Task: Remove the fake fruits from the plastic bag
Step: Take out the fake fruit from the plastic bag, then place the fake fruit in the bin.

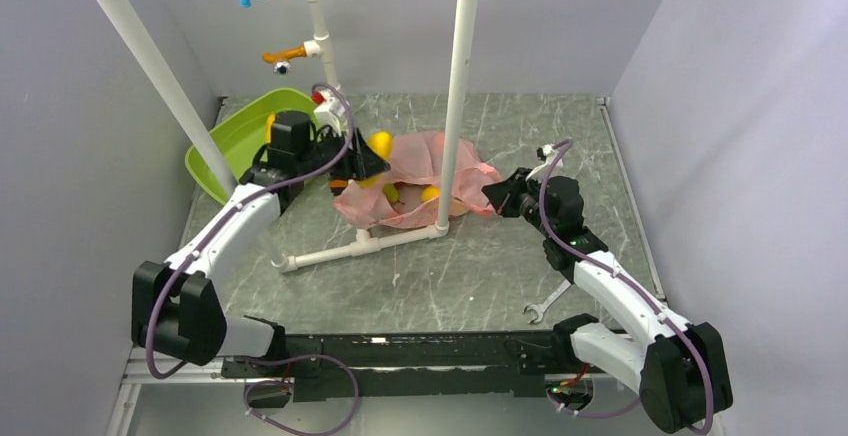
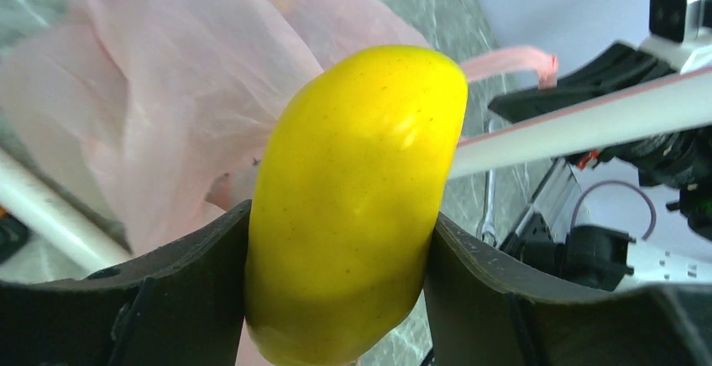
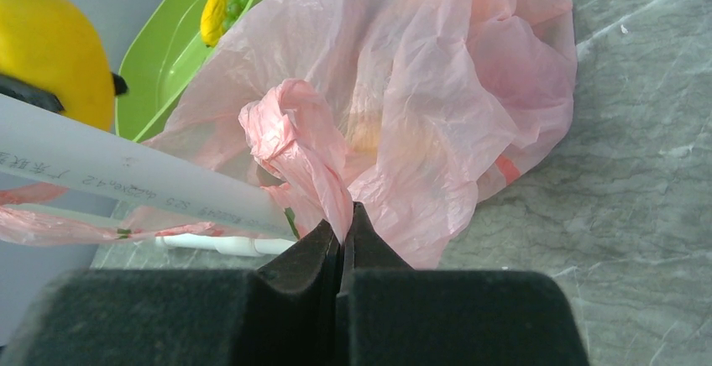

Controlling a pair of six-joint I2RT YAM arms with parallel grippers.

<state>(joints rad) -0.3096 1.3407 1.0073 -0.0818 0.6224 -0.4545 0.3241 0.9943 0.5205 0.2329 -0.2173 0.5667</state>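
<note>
1. Clearly, I saw my left gripper [image 2: 340, 225] clamped on the yellow fake mango [image 2: 357, 190], which sat squarely between its two black fingers [image 2: 193, 282], poking out past their tips.
2. My right gripper [image 3: 345, 230] was pressed together on a twisted fold of the plastic bag [image 3: 437, 81], the rest spreading beyond its tips.
3. I noted the mango was smooth, glossy, oval; the bag thin, crinkly, translucent pink.
</note>
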